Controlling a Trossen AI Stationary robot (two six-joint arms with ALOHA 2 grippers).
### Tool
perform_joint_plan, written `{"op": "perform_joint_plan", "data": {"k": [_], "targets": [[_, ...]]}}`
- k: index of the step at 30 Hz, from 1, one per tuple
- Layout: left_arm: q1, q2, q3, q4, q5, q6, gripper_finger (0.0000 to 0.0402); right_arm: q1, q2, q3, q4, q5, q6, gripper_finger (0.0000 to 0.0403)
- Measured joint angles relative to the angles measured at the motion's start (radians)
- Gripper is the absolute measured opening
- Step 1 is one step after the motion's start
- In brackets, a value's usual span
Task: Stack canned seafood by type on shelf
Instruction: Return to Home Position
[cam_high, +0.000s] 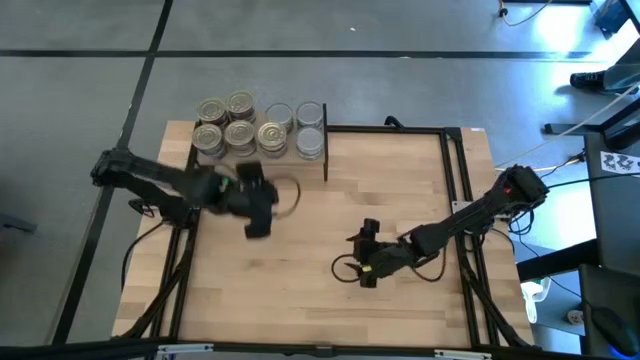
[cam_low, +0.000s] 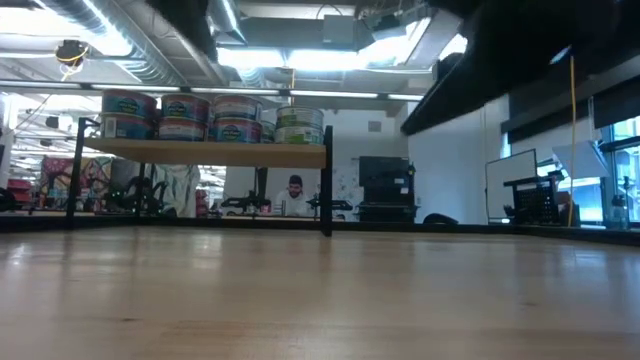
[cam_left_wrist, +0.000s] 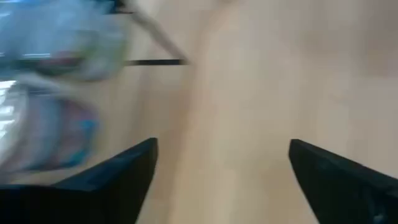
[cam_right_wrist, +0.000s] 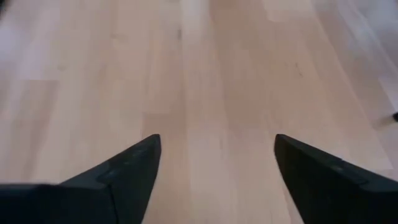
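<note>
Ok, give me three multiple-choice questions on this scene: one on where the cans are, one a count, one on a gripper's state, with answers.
1. Where do the cans stand?
A) on the shelf
B) on the bare tabletop between the arms
C) in the right gripper

2. How many tiers of cans show in the low view?
A) one
B) two
C) four

3. The left gripper, just in front of the shelf, is:
A) shut on a can
B) open and empty
C) out of view

Answers:
1 A, the high view shows every can on the shelf.
2 B, one row sits on another.
3 B, its wrist view shows it spread wide over bare wood. The right gripper, over the table, is open too.
</note>
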Motion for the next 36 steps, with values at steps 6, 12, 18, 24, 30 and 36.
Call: {"op": "perform_joint_plan", "data": {"k": [6,12,18,24,30,36], "targets": [[-0.122,-0.069,-0.271,0.282,0.014,-0.008,0.0246,0.0,-0.098,0.001,-0.134,-0.041,0.0,0.0219],[-0.162,-0.222,-0.5,0.535,0.019,0.014,0.0109,0.0,-0.162,-0.023,-0.169,-0.143,-0.085,0.0098],[-0.151,-0.427,-0.711,0.789,0.054,0.073,0.0023,-0.062,-0.299,-0.213,-0.025,-0.258,-0.113,0.0013],[-0.133,-0.602,-0.868,0.983,0.071,0.099,0.0007,-0.134,-0.527,-0.449,0.205,-0.312,-0.133,0.0021],[-0.068,-0.711,-1.01,1.154,0.123,0.161,0.0002,-0.245,-0.732,-0.643,0.412,-0.456,-0.135,0.0026],[0.016,-0.81,-1.102,1.171,0.222,0.146,0.0002,-0.361,-0.884,-0.749,0.444,-0.549,-0.11,0.0008]]}}
